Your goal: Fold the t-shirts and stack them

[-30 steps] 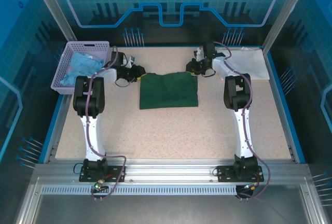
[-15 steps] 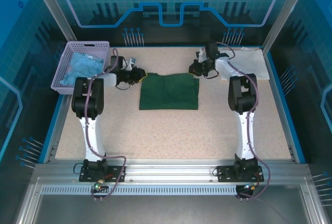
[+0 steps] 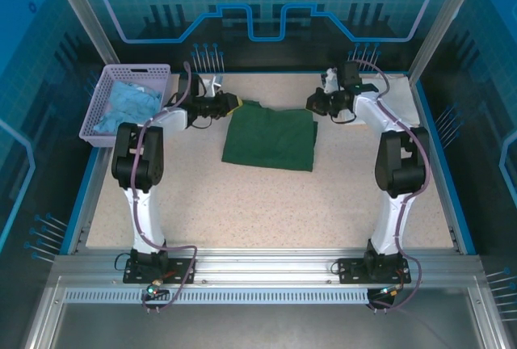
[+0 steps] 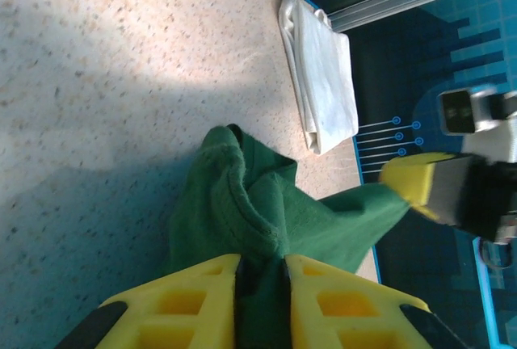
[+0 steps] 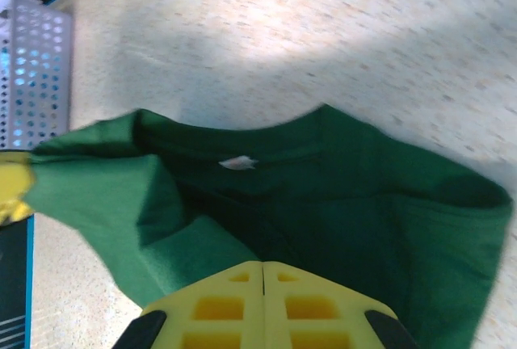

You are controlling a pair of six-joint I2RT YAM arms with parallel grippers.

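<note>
1. Speckled beige surface inside a blue-walled cell carries the green shirt, which lies toward the back, its far edge raised between the two arms
2. Left tool is clamped on the shirt's far left corner, with cloth pinched between its yellow fingers. Right tool is closed tight on the far right corner, and the white neck label shows just beyond it
3. The step in hand looks like folding or carrying the shirt by that far edge. Both tools should travel together at the same height and pace, keeping the edge taut so the cloth lands flat without bunching at the collar
4. Letting go is best left until the raised edge lies square on the cloth below
5. White shirt lies folded at the far right corner of the surface, close to the right arm. It is probably the stacking spot, and that arm could brush it
6. Lilac basket holding pale blue cloth sits at the far left, well apart from the green shirt, and should not get in the way
</note>
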